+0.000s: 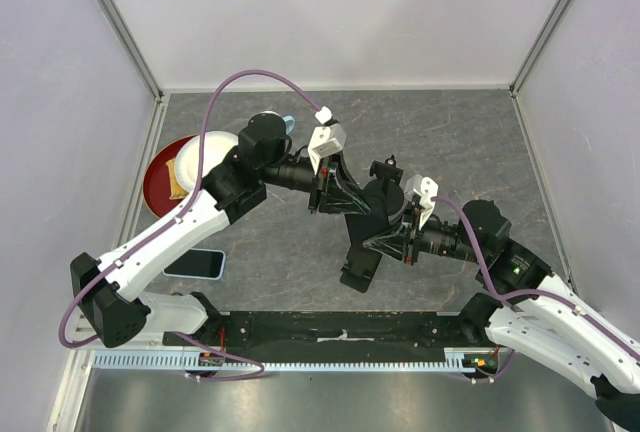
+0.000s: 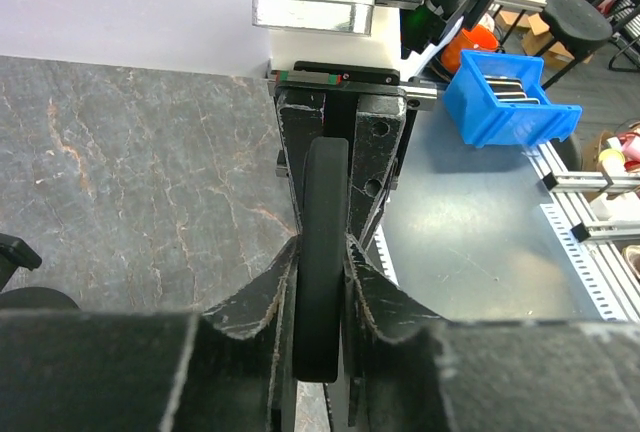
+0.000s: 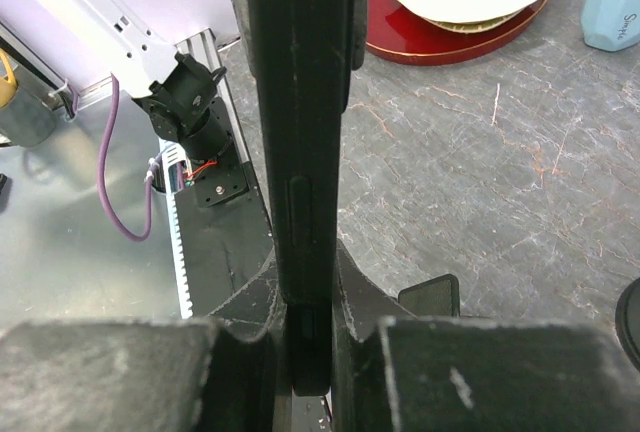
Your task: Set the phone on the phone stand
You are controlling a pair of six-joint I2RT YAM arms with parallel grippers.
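Overhead view: the left gripper (image 1: 338, 197) and right gripper (image 1: 372, 239) cover part of the black phone (image 1: 358, 270) stand. Left of the phone stand, the left arm (image 1: 215, 202) hides part of the red tray (image 1: 150, 184) and most of a light blue cup (image 1: 289, 123). Right wrist view: the picture's top edge cuts off the phone stand's upper end.

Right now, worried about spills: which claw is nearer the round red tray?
Left. The left claw is right of the round red tray; the right claw is farther right.

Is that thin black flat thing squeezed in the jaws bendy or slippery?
Probably stiff: the thin black slab runs straight past the jaws of the right gripper. Its sides look smooth, so it might slip if squeezed loosely. Likely light, being so thin.
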